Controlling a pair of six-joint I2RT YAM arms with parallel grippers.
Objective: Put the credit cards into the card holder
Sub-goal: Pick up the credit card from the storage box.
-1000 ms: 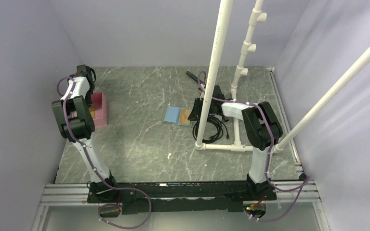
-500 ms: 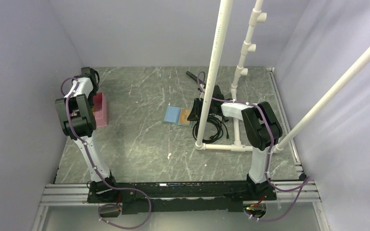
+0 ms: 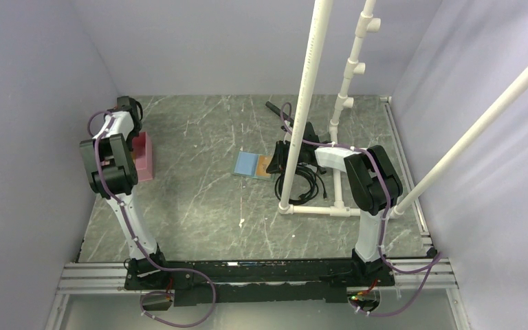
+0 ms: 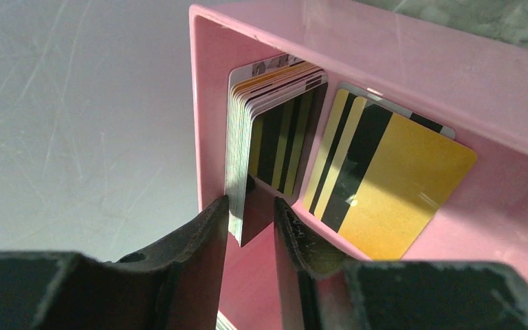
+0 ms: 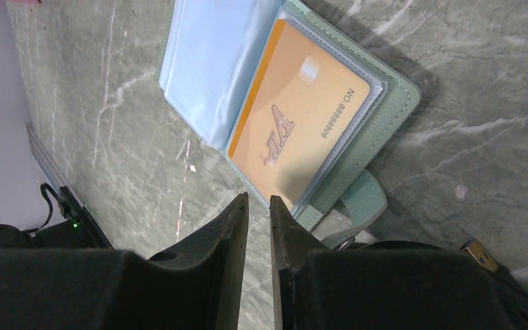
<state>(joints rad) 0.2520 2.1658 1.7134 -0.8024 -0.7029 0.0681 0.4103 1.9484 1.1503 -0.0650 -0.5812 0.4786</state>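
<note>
Left hand (image 4: 249, 213): fingers part open around the stack of credit cards (image 4: 275, 117), which stands against the pink tray's (image 4: 385, 48) inner wall.
Loose card (image 4: 392, 185): gold with black stripes, in the tray beside the stack.
Card holder (image 5: 385, 110): open on the counter (image 5: 454, 41), well apart from the tray, with an orange card (image 5: 302, 124) sleeved inside.
Right hand (image 5: 258, 227): fingers almost together, holding nothing, far from the tray.

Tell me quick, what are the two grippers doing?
Left gripper: part open around the credit cards in the pink tray.
Right gripper: nearly closed, holding nothing.
</note>
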